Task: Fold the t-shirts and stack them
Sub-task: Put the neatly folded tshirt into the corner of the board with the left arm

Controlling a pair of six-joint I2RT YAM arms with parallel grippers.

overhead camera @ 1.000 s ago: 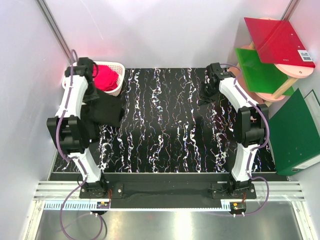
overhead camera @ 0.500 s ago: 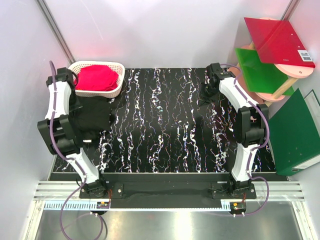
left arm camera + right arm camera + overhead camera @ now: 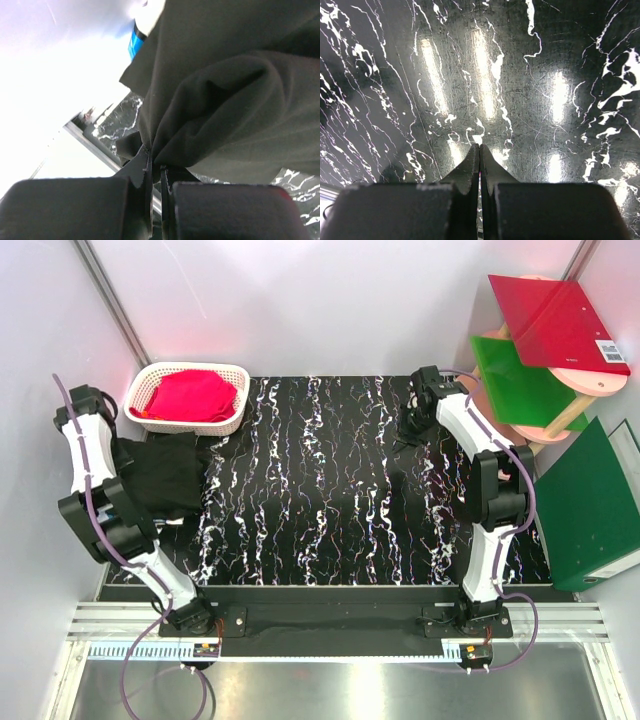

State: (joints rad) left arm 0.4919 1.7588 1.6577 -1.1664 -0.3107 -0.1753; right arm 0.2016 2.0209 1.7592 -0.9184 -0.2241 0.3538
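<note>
One black t-shirt (image 3: 165, 480) lies bunched at the table's left edge, in front of the basket. My left gripper (image 3: 115, 448) is at the shirt's upper left corner, beyond the table's left side. In the left wrist view the left gripper (image 3: 156, 160) is shut on a pinched fold of the black t-shirt (image 3: 235, 100), which hangs in creased folds from it. No print shows on the cloth. My right gripper (image 3: 410, 435) hovers over the far right of the marbled table. In its wrist view the right gripper (image 3: 479, 146) is shut with nothing in it.
A white basket (image 3: 235, 372) holding red cloth (image 3: 192, 395) stands at the far left corner. Red (image 3: 560, 320) and green (image 3: 520, 380) folders sit on a pink stand at the far right. A dark green binder (image 3: 590, 505) leans beside the right arm.
My left arm has swung left, away from the basket, pulling the black t-shirt toward the table's left edge. The basket is now uncovered. The right arm has barely moved.
</note>
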